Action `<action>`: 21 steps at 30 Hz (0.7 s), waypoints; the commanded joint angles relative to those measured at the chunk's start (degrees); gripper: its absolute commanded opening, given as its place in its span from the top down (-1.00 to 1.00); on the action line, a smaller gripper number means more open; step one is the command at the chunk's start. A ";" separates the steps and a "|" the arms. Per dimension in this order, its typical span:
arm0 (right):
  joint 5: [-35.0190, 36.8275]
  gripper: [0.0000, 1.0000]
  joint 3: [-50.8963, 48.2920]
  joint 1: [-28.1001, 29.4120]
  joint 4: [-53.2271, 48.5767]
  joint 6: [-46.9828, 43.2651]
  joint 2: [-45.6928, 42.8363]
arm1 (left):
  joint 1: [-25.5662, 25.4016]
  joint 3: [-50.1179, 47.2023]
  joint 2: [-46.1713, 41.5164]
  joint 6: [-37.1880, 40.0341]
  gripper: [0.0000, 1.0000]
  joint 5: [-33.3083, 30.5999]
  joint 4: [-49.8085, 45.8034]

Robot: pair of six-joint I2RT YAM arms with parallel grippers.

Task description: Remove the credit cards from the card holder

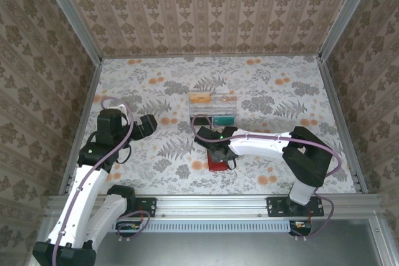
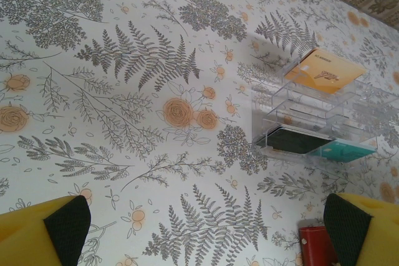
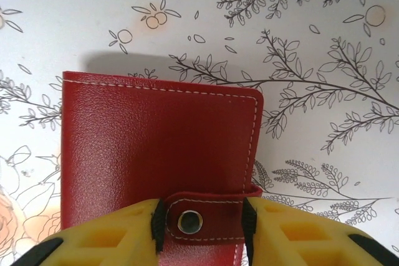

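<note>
Floral tabletop (image 1: 137, 85): right gripper (image 3: 204, 222) part open astride tab (image 3: 215, 205) of card holder (image 3: 156, 135), clear tray (image 1: 213, 105) near, left gripper (image 2: 206, 225) spread wide.

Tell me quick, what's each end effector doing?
Left end effector: open, holding nothing.
Right end effector: astride the tab of the card holder; grip cannot be told.

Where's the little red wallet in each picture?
Top external: the red card holder lies low in the middle, nearer the arm bases than the clear plastic tray.
Left wrist: red card holder peeks in at the bottom edge, right of the middle, below the tray.
Right wrist: red card holder sits big, centre and lower left.
Shared landmark: the flowery table cover under it.
</note>
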 commanded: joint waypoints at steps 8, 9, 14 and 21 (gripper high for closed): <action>1.24 0.10 2.52 0.94 -2.80 -2.96 3.37 | -0.76 0.05 -0.46 -0.52 -1.00 -0.68 -2.59; 1.74 0.09 2.96 1.30 -3.26 -3.03 3.38 | -0.92 0.17 -0.39 -0.48 -1.00 -0.73 -2.73; 2.07 0.10 4.19 2.51 -4.41 -3.39 3.66 | -1.53 0.25 -0.29 -0.83 -1.00 -0.98 -2.90; 2.24 0.45 3.48 2.33 -4.29 -3.23 4.56 | -2.19 0.63 -0.30 -1.08 -1.00 -1.06 -3.47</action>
